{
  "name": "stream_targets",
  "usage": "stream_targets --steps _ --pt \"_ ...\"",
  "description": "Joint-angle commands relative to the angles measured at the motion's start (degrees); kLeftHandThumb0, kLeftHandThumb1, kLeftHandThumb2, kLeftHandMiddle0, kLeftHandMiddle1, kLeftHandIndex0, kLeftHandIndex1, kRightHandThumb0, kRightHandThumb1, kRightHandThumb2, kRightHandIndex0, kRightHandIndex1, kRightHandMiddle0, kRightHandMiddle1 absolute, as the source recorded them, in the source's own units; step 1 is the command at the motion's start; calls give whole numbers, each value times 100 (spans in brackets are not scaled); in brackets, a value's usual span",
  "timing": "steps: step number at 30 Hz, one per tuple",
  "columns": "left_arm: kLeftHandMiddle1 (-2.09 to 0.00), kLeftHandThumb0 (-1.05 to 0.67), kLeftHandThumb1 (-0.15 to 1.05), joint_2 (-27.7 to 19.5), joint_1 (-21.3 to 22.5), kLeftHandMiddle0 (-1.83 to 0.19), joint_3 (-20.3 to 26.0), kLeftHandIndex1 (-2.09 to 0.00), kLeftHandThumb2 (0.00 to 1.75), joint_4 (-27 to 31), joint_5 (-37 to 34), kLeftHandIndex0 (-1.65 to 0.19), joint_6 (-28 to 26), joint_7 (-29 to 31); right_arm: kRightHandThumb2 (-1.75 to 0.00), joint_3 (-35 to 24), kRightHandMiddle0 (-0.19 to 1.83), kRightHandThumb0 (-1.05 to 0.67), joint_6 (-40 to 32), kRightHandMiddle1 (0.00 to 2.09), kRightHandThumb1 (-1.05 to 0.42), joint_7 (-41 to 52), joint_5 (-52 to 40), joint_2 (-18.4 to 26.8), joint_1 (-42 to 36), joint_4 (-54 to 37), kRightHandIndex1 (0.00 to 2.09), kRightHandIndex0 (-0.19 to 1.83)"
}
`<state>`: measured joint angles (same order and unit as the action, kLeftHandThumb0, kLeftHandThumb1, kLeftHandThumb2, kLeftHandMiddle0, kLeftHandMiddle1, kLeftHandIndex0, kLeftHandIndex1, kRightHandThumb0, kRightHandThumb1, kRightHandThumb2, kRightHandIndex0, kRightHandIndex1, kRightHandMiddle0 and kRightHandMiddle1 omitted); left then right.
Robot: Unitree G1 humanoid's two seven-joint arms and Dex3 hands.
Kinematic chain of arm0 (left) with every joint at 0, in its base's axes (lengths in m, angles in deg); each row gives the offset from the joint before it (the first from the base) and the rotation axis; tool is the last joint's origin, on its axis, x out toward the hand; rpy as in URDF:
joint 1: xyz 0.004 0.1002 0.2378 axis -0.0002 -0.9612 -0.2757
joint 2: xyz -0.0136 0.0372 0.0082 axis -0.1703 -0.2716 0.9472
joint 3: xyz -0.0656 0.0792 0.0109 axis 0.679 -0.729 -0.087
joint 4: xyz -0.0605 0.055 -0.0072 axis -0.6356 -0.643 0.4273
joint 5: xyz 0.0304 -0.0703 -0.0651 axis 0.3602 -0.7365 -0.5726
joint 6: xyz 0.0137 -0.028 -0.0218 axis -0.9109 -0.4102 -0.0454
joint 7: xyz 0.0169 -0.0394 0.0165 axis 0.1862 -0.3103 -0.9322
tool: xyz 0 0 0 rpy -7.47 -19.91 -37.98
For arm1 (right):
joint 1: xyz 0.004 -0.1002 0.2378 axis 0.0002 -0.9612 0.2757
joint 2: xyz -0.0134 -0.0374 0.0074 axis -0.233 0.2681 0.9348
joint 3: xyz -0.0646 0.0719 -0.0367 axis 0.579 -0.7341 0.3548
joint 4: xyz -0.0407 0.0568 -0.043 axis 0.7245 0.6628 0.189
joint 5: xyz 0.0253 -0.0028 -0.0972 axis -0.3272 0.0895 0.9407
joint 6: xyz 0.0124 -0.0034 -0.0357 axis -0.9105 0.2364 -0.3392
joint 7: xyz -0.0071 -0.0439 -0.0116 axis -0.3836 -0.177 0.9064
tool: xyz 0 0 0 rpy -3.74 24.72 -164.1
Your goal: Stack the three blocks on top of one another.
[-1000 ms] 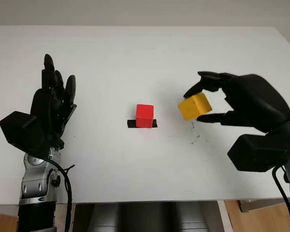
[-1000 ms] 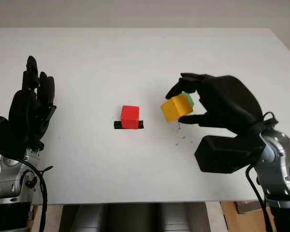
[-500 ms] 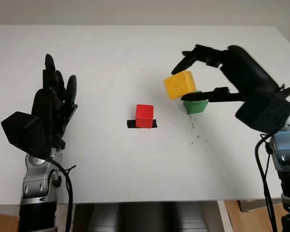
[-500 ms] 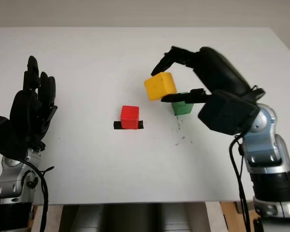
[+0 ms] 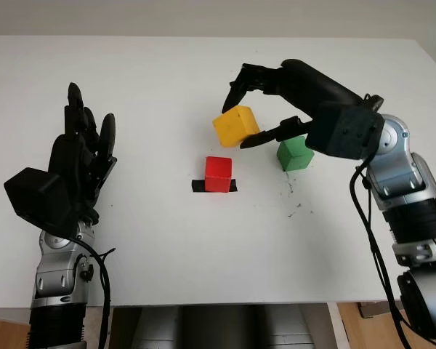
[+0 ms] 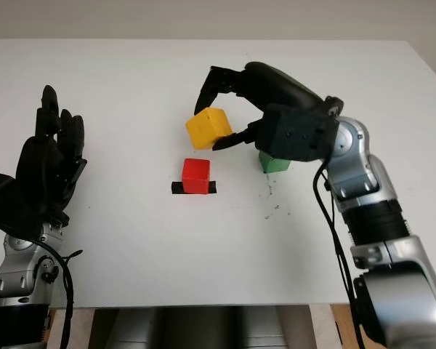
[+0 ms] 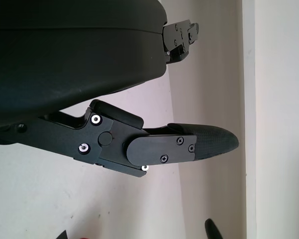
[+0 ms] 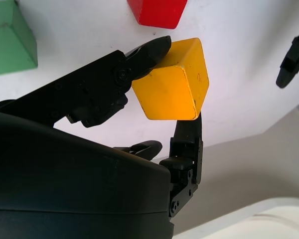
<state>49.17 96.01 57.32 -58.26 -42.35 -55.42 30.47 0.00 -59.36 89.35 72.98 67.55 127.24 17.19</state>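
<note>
My right hand [image 5: 245,113] is shut on the yellow block [image 5: 235,126], which it holds in the air a little above and behind the red block [image 5: 218,174]. The yellow block [image 8: 174,82] is tilted between a finger [image 8: 139,55] and the thumb. The red block [image 6: 197,175] sits on a strip of black tape [image 5: 197,186] at the table's middle. A green block [image 5: 295,153] stands on the table to the right of the red one, under my right forearm. My left hand [image 5: 76,163] is open, raised at the left side of the table.
The white table [image 5: 167,80] runs to its front edge near the bottom of the eye views. Small dark specks [image 5: 294,209] mark the surface in front of the green block.
My right hand has carried the yellow block up and leftward, from in front of the green block to just above and behind the red block. The green block came into view. My left hand stayed put.
</note>
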Motion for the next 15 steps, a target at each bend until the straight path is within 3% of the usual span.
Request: stream_targets --steps 1,6,15 --pt "0 -70 105 -31 -13 19 -30 -1 47 18 31 19 29 28 -5 94 41 -37 175 148 -92 56 86 28 272 128 4 43" --pt "0 -70 105 -23 -50 19 -47 0 48 63 66 19 -9 39 -5 256 42 -37 379 147 -92 301 239 77 524 301 4 43" --pt "0 -71 105 42 -98 19 -74 0 48 77 79 19 -16 7 -6 483 40 -36 1447 145 -94 916 329 261 1083 866 2 38"
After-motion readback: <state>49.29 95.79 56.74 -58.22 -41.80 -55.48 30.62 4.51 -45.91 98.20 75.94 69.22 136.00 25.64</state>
